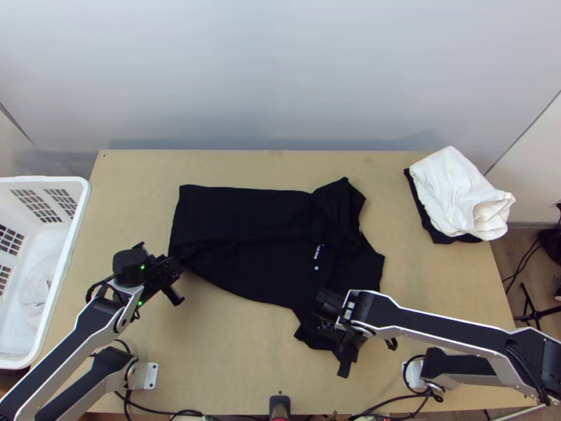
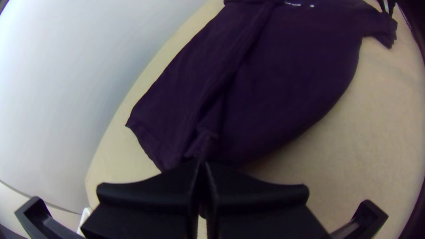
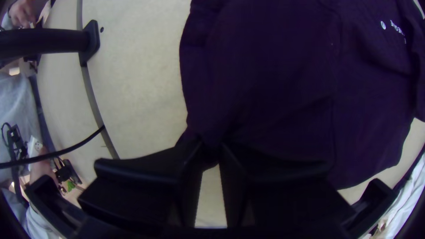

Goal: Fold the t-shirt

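T-shirt [image 1: 252, 266] lies spread on the tabletop [image 1: 231, 351], its far side seemingly turned inward lengthwise. I take the step in hand to be the near side's fold. My left hand [image 2: 202, 163] is closed on cloth at the hem [image 1: 175, 221]; my right hand [image 3: 211, 152] grips the near edge by the sleeve [image 1: 308, 335], fingers nearly together. What comes next, I judge, is lifting both ends together and laying them across toward the far side (evenly, or the fold will skew).
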`<state>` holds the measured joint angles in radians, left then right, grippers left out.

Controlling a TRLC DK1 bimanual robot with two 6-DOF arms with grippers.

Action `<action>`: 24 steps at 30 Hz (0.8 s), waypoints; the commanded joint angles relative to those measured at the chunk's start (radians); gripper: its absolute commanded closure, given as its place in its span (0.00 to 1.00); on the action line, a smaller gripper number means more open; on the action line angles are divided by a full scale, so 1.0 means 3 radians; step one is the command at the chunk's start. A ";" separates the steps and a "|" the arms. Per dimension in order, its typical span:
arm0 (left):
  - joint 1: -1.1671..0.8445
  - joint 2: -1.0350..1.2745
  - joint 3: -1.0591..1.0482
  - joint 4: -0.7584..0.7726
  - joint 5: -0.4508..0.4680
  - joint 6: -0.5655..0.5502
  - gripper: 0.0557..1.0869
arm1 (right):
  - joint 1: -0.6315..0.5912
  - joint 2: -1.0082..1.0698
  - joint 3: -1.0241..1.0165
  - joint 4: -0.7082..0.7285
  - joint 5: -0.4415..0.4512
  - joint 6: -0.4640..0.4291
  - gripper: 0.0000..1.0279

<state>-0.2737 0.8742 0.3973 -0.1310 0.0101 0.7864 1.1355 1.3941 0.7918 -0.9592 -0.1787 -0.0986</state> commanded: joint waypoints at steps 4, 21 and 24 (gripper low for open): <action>0.0120 -0.0040 0.0118 0.0007 -0.0003 0.0089 0.97 | -0.0410 -0.0347 0.0505 -0.0234 0.0325 -0.0321 0.97; 0.0759 0.0302 0.0670 0.0053 0.0002 0.0329 0.97 | -0.2205 0.0292 0.2142 -0.0663 0.0453 -0.1706 0.97; 0.0795 0.0507 0.0849 0.0089 0.0002 0.0314 0.97 | -0.2389 0.0538 0.2316 -0.0418 0.0463 -0.1809 0.97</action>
<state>-0.0925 0.9306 0.5621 -0.1234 0.0101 0.8654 0.5701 1.4261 1.3514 -1.1584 -0.0483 -0.5541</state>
